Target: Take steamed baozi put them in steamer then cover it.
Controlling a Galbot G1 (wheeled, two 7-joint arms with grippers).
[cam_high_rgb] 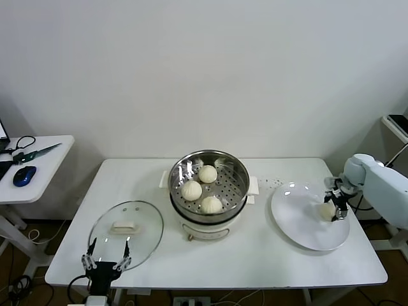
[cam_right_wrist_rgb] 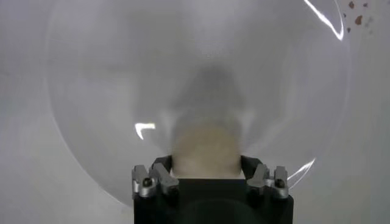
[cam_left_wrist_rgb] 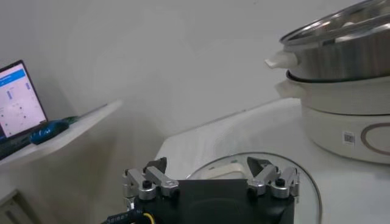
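head view high over the table (cam_high_rgb: 255,255) — wrist views low and close, sharing its steamer (cam_high_rgb: 209,185) and plate (cam_right_wrist_rgb: 122,91)

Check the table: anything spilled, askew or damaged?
Small brown specks are scattered on the table between the steamer and the plate. Three baozi sit in the steamer, the last baozi is on the white plate between the right gripper's fingers, and the cover lies flat.

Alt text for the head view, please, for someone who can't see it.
The right gripper is at the last bun on a white plate, right of a steamer holding three buns. The glass lid lies on the table to the left, with the open left gripper at its near edge.
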